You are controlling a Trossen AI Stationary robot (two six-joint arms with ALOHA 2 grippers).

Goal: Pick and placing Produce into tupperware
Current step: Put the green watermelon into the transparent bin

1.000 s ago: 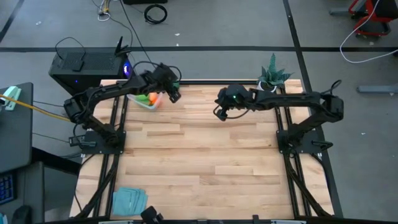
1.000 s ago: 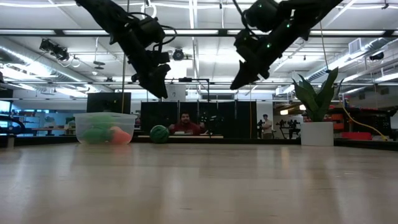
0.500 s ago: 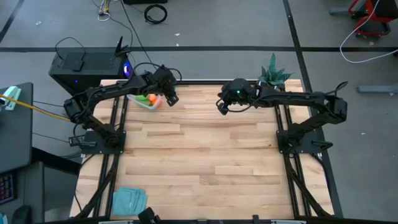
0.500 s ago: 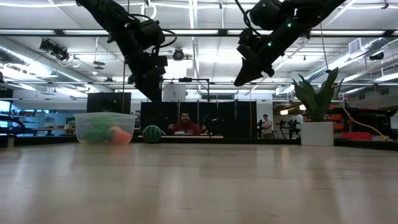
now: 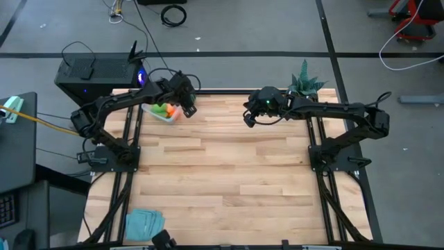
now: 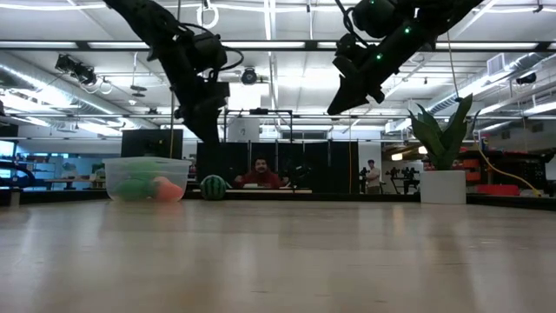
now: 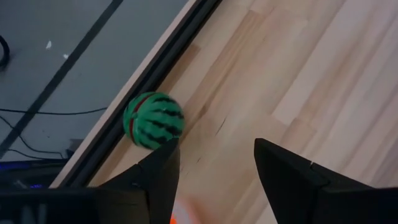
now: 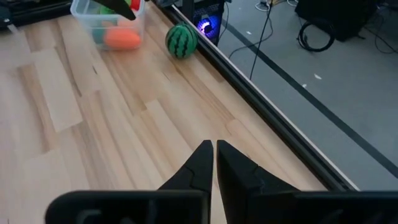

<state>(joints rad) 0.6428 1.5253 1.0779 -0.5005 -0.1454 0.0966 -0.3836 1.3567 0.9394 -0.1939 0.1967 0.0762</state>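
The clear tupperware stands at the table's far left and holds an orange carrot and green pieces. A dark green striped ball rests on the wood beside the far edge rail, just right of the tub. My left gripper hangs open above and just short of the ball, slanting down, with nothing between its fingers. My right gripper hovers shut and empty high over the table's far middle.
A potted plant in a white pot stands at the far right corner. A pale-blue cloth lies at the near left. A black box sits beyond the far left edge. A person sits behind the table.
The striped ball has rolled a little along the far edge toward the tupperware and now lies still. My left gripper has tipped further downward above it, still open. My right gripper has risen slightly and drifted toward the far edge, staying shut.
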